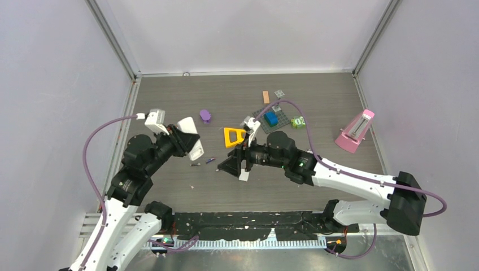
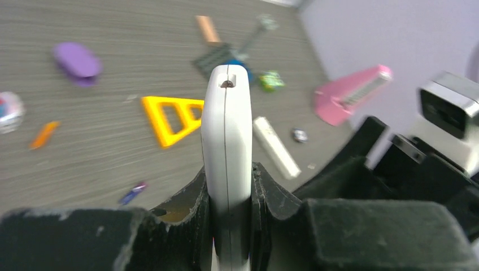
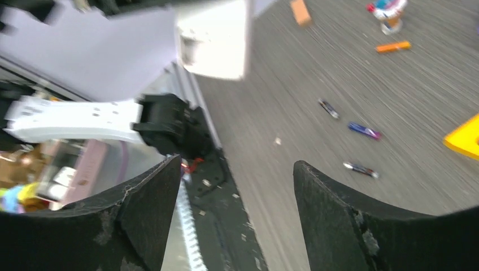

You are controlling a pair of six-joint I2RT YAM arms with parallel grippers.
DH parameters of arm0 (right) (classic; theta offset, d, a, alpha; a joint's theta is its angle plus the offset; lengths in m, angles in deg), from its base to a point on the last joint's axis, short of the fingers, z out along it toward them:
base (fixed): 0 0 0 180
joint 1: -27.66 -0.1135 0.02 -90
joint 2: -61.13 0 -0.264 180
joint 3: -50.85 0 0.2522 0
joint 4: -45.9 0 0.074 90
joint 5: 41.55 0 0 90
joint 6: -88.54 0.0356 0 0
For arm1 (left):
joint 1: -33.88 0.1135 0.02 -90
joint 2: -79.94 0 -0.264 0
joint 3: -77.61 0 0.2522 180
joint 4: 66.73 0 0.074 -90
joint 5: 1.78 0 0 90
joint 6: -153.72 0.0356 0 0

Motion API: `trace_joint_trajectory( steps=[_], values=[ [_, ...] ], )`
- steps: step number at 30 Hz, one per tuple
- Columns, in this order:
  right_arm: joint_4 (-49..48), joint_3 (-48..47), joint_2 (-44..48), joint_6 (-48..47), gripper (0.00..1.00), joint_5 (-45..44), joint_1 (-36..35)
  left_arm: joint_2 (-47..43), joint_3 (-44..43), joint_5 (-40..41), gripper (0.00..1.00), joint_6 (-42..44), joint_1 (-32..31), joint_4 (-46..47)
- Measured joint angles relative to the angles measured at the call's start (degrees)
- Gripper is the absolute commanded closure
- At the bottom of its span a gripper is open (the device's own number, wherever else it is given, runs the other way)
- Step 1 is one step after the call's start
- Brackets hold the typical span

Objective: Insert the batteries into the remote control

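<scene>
The table (image 1: pixel 169 96) carries a scatter of small things, and both hands are held high over its middle, facing each other.

The left hand (image 2: pixel 229 186) is closed firmly on the remote control (image 2: pixel 227 135). The white handset is clamped edge-on by its lower part, and its free end projects straight out beyond the fingers. It is judged that this grip is meant to keep the body steady and lifted off the table, so that it can be worked on from the other side.

The right hand (image 3: pixel 231 169) is spread wide and nothing is gripped between its fingers. It is judged to be freed for picking.

A yellow triangle (image 2: pixel 169 116) lies ahead of the left hand, beyond the remote's tip.

The batteries (image 3: pixel 329 108) are not yet loaded. All three lie loose on the table just ahead of the right hand's open fingers, between the two hands, the bluish-purple one (image 3: pixel 364 131) in the middle. Each is slim and lies flat, so a low, narrow pinch is likely to be needed.
</scene>
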Motion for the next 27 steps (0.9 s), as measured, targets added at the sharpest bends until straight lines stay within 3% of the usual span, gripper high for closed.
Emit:
trace_joint_trajectory(
  steps=[6,11,19,27],
  values=[
    [10.01,-6.21,-10.84,-14.19,0.28,-3.06,-0.09,0.31,-5.27,18.93,1.00,2.67,0.00,-16.22],
    [16.76,-14.47,-25.97,-25.86,0.25,-5.11,-1.16,0.83,-8.83,27.30,1.00,3.13,0.00,-24.44],
    [26.62,-24.57,-39.85,-39.69,0.24,-8.66,-3.87,2.23,-12.57,26.47,1.00,4.79,0.02,-29.07],
    [30.34,-29.42,-44.50,-45.86,0.37,-9.79,-3.87,2.84,-13.29,25.62,1.00,4.81,0.02,-30.05]
  ],
)
